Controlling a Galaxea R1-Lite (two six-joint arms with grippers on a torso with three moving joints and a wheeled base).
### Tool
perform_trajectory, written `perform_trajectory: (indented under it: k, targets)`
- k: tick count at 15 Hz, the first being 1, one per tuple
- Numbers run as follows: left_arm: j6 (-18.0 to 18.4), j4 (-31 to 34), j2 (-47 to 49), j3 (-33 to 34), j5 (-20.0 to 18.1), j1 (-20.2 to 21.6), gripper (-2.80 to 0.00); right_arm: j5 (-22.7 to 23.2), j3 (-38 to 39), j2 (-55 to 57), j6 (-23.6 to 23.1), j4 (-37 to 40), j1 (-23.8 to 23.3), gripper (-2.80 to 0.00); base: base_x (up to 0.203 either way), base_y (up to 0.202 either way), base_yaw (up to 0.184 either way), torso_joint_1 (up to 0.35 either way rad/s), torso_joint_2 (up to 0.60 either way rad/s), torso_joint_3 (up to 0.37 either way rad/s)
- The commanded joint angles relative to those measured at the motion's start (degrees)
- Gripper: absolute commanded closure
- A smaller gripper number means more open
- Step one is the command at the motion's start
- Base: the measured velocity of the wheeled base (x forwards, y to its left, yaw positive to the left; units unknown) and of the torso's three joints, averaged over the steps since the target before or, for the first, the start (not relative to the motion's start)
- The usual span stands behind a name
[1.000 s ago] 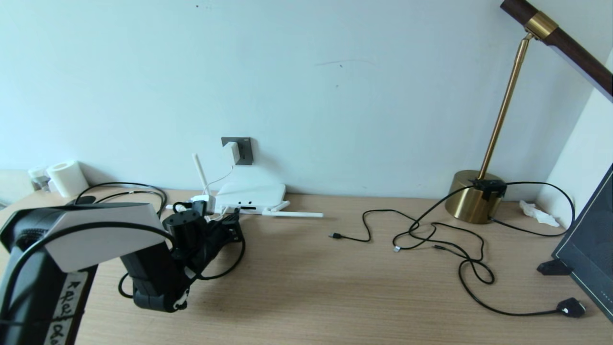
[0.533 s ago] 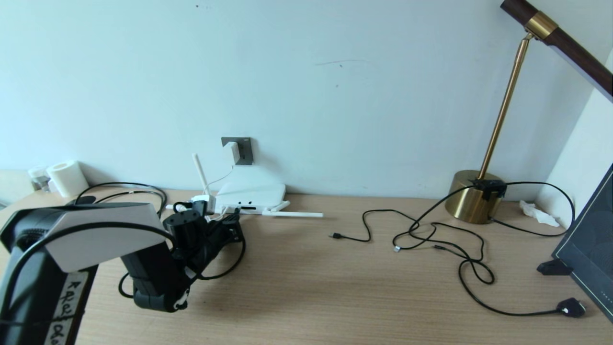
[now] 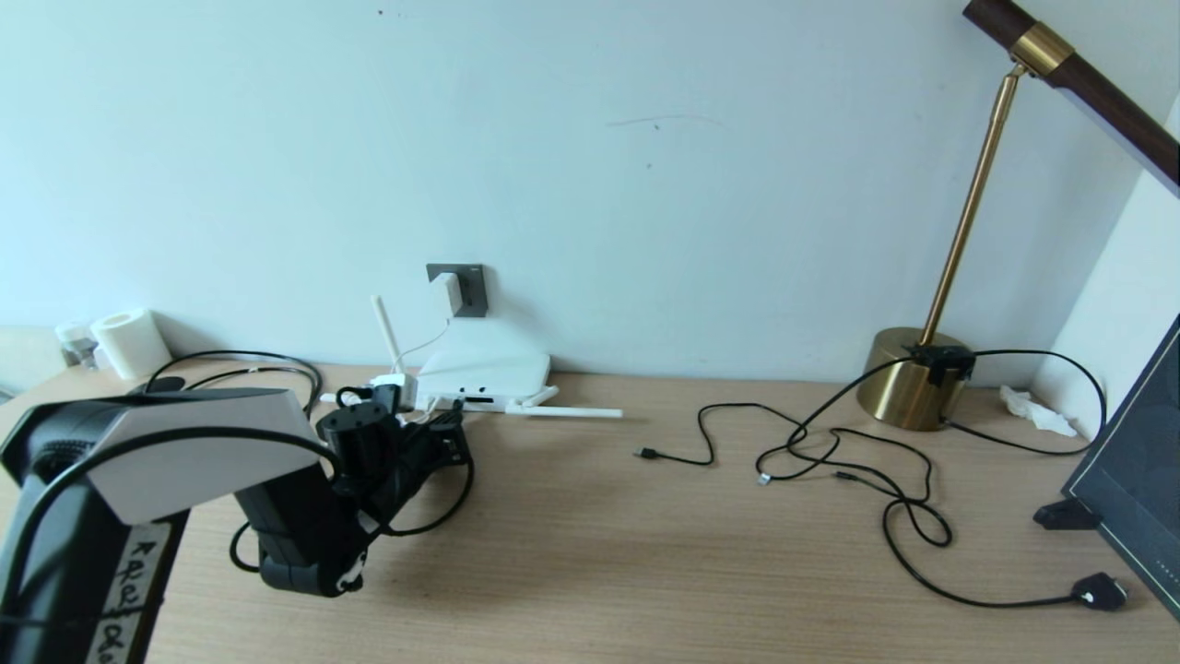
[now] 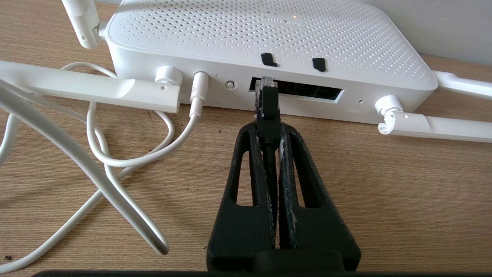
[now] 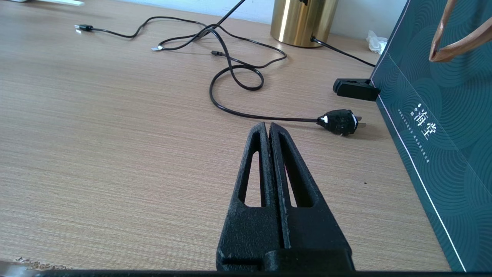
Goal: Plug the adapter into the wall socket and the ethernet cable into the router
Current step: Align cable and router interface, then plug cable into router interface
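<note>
— Left pincer point(image 4: 269, 127) first: we see its two black fingers clamped on the thick black ethernet cable point(image 4: 268, 115) just behind the clear-tipped plug, low over the pale wood bench point(image 4: 384, 184).

— And the plug itself?

— We see its clear tip at the mouth of the leftmost opening in the dark port strip on the edge of the flat white perforated router point(image 4: 269, 34); how far in it sits, we cannot tell. Just beside it, a thin white cord point(image 4: 127, 161) is plugged into a round jack and loops across the bench, passing under a long white stick antenna point(image 4: 88, 86).

— What about power?

— In the head view we see the small white cube adapter point(image 3: 448, 292) seated in the dark-grey wall socket point(image 3: 470, 290) above the router point(image 3: 489, 373), with the left pincer point(image 3: 447, 433) well below it.

— And the other arm?

— Our right pincer point(image 5: 268, 127) has its fingers pressed together on nothing, hovering over bare bench well apart from the router. Near it lie a black power plug point(image 5: 338, 121) on a thin black cable point(image 5: 230, 69), a brass lamp base point(image 5: 303, 21) and a dark green patterned box point(image 5: 442, 107).
</note>
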Motion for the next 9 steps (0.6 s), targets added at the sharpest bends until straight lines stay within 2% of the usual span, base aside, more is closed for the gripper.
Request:
perform_trajectory:
  k: [1,9]
  targets:
    - [-0.06,-0.54,0.05,-0.23,0.07,0.07,0.00,0.04,0.02,0.09,-0.07,0.00,0.00,0.00,0.000,0.000,0.000,0.000,0.00,0.000]
    - [-0.06,-0.54,0.26,-0.23,0.03,0.25,0.00,0.04,0.02,0.09,-0.07,0.00,0.00,0.00,0.000,0.000,0.000,0.000,0.00,0.000]
